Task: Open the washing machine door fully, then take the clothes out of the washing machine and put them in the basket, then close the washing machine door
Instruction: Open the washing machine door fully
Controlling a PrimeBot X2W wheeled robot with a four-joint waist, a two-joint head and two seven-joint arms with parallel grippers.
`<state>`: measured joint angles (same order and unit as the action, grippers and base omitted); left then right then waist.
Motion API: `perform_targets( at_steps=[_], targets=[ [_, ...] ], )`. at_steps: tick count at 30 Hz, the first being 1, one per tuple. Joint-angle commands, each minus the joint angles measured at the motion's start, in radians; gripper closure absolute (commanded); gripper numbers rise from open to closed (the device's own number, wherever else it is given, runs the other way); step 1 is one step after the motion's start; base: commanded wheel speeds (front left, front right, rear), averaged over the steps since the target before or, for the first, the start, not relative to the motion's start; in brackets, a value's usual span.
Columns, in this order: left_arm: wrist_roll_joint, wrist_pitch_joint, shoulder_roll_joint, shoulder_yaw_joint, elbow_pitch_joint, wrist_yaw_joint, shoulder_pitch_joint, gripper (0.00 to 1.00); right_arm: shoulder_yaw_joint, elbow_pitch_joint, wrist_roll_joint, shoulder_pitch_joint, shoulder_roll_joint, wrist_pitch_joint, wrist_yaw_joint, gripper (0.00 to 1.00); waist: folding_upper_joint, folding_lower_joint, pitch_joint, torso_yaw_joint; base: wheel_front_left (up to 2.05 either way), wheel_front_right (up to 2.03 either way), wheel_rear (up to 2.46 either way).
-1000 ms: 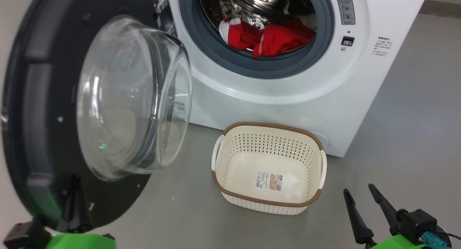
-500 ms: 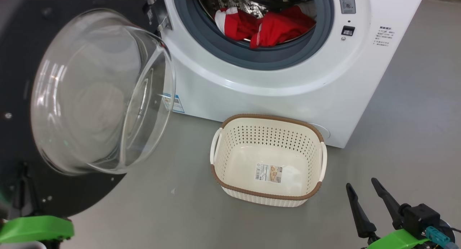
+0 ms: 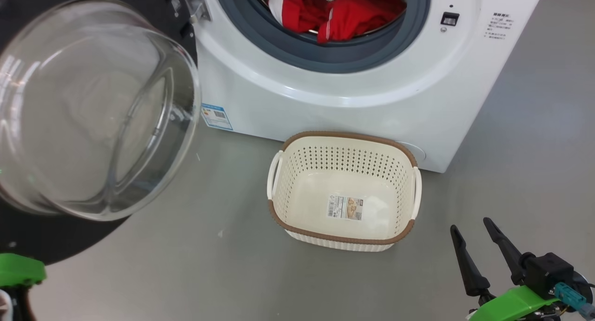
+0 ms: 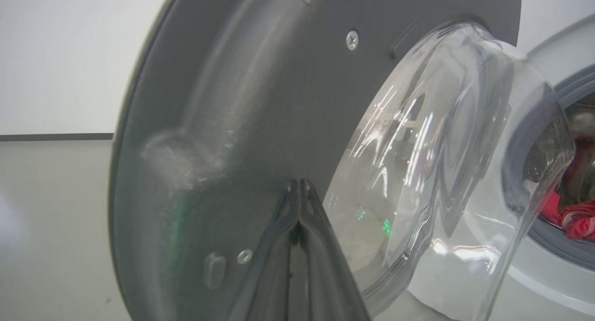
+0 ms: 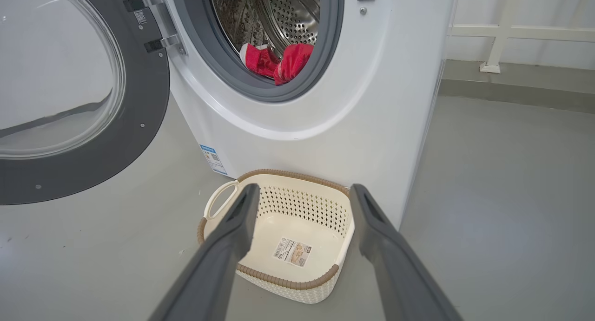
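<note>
The washing machine door (image 3: 93, 107) hangs swung out to the left, its glass bowl bulging toward me and its black rim (image 5: 139, 140) hinged to the white washing machine (image 3: 353, 93). Red clothes (image 3: 334, 12) lie in the drum behind the grey gasket and show again as clothes (image 5: 279, 61) in the right wrist view. The cream basket (image 3: 344, 239) stands on the floor before the machine, with a paper label inside. My left gripper (image 4: 297, 184) is shut, its tips against the door's dark inner face beside the bowl. My right gripper (image 3: 470, 224) is open, low and right of the basket (image 5: 288, 279).
A blue label (image 3: 216, 116) sits low on the machine's front. Grey floor spreads left and right of the basket. A white rail (image 5: 492, 37) and a raised step run along the far wall, right of the machine.
The door has swung further out to the left, uncovering the blue label. The head camera has shifted, so the machine sits higher in the picture. The right gripper stays open.
</note>
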<state>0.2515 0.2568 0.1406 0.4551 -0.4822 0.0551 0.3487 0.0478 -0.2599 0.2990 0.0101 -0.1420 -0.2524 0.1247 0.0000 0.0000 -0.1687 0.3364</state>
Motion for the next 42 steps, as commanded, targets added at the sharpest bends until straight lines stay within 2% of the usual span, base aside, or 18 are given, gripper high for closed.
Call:
perform_targets(
  at_steps=[1,12,24,30,42],
  targets=[
    [-0.013,0.005,0.065,0.05,0.006,0.002,0.038,1.0,0.024,0.027,-0.004,-0.04,-0.015,-0.009,0.006,0.0,0.0,0.0,-0.01,-0.007,0.0,0.0,0.0],
    [-0.065,0.005,0.09,0.126,-0.085,0.028,0.096,1.0,0.022,0.026,-0.005,-0.043,-0.017,-0.009,0.006,0.0,0.0,0.0,-0.015,-0.015,0.0,0.0,0.0],
    [-0.086,0.005,0.094,0.154,-0.128,0.066,0.088,1.0,0.028,0.017,-0.003,-0.021,-0.006,-0.009,0.006,0.0,0.0,0.0,0.03,-0.011,0.0,0.0,0.0],
    [-0.08,0.005,0.088,0.132,-0.127,0.074,0.066,1.0,0.034,0.014,-0.001,-0.017,-0.003,-0.009,0.006,0.0,0.0,0.0,0.054,-0.01,0.0,0.0,0.0],
    [-0.021,0.005,0.054,0.014,-0.004,0.075,-0.026,1.0,0.028,0.013,0.001,-0.01,-0.004,-0.009,0.006,0.0,0.0,0.0,0.074,-0.014,0.0,0.0,0.0]
  ],
)
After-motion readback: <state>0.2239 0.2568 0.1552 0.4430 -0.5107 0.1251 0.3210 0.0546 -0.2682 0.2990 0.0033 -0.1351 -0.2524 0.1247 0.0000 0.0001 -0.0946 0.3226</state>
